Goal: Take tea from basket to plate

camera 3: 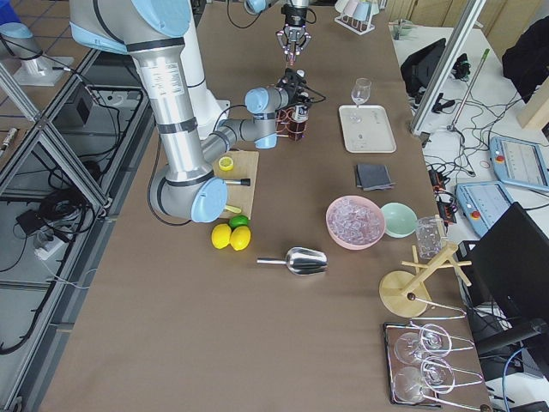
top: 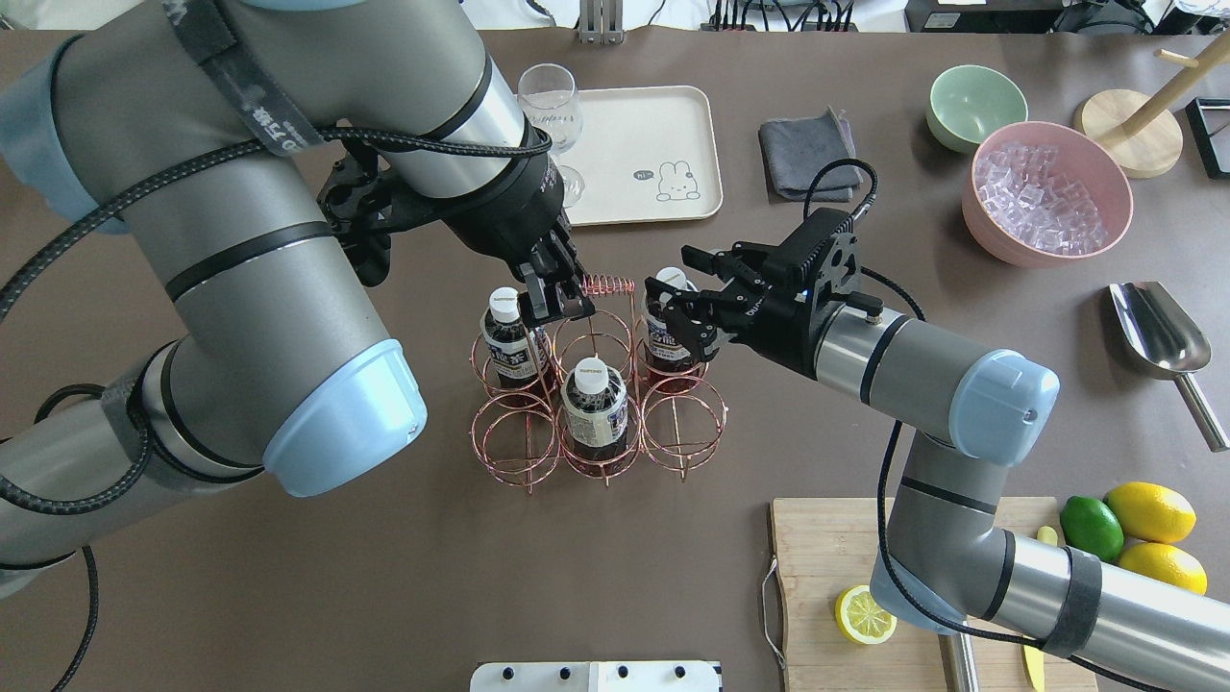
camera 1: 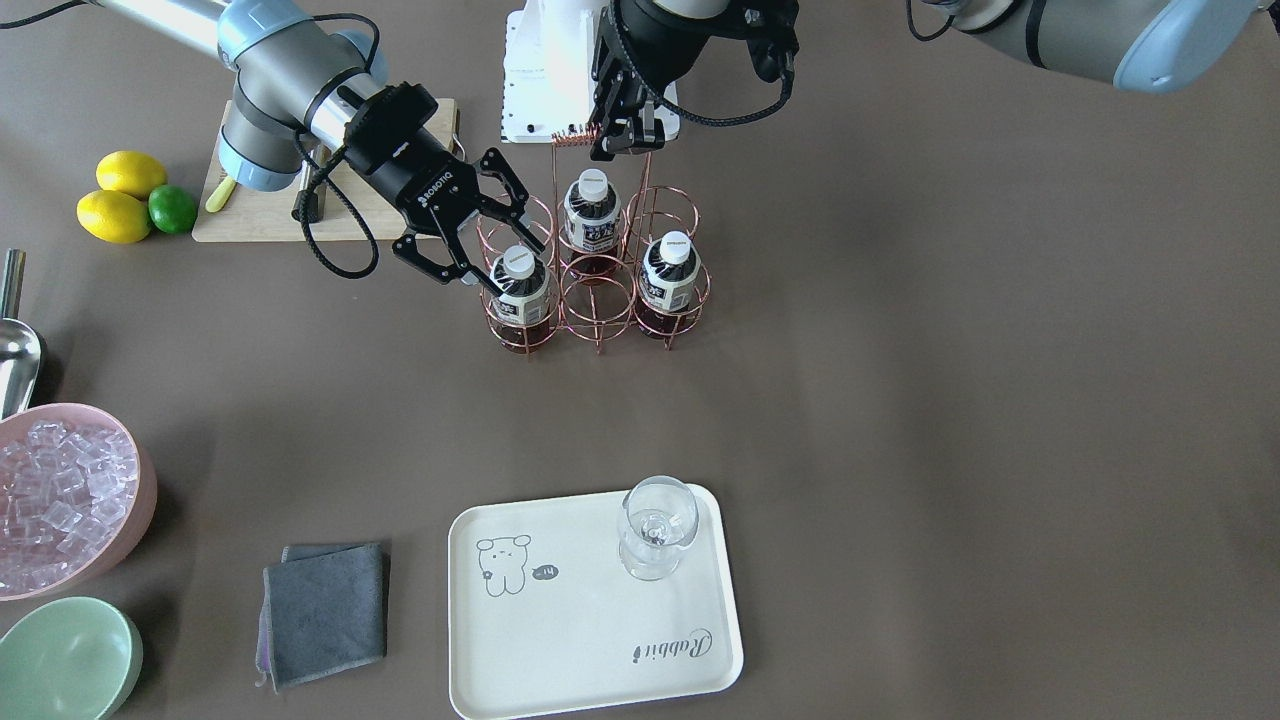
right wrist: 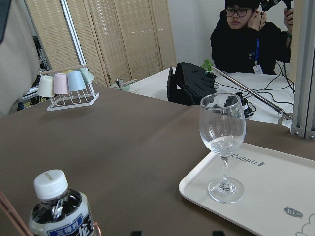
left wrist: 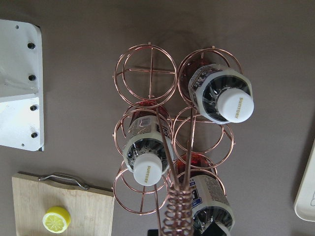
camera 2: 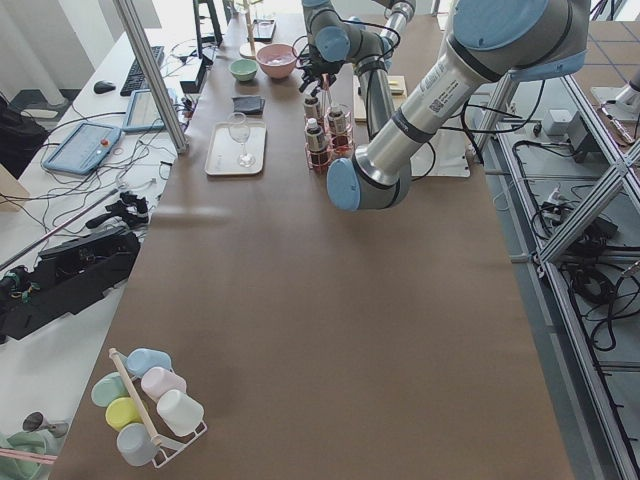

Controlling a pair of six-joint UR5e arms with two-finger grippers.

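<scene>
The basket [camera 1: 597, 300] is stood mid-table. Its coiled handle [top: 607, 285] is pinched at one end by the left gripper [top: 557, 303], whose fingers are pressed together on the wire. Three bottles are held upright in its rings. The tea [camera 1: 520, 290] is seated in a corner ring of the row farther from the robot, on the robot's right. A second bottle [camera 1: 668, 275] is held in that row's other corner, and a third [camera 1: 590, 215] in the middle ring of the nearer row. The right gripper [camera 1: 512, 262] is held level with the tea's cap, its fingers spread wide with one on each side of the top; whether it is touched cannot be told. The plate [camera 1: 590, 650] is laid well apart from the basket, toward the operators' side, and a glass [camera 1: 655, 525] is stood in one of its corners.
</scene>
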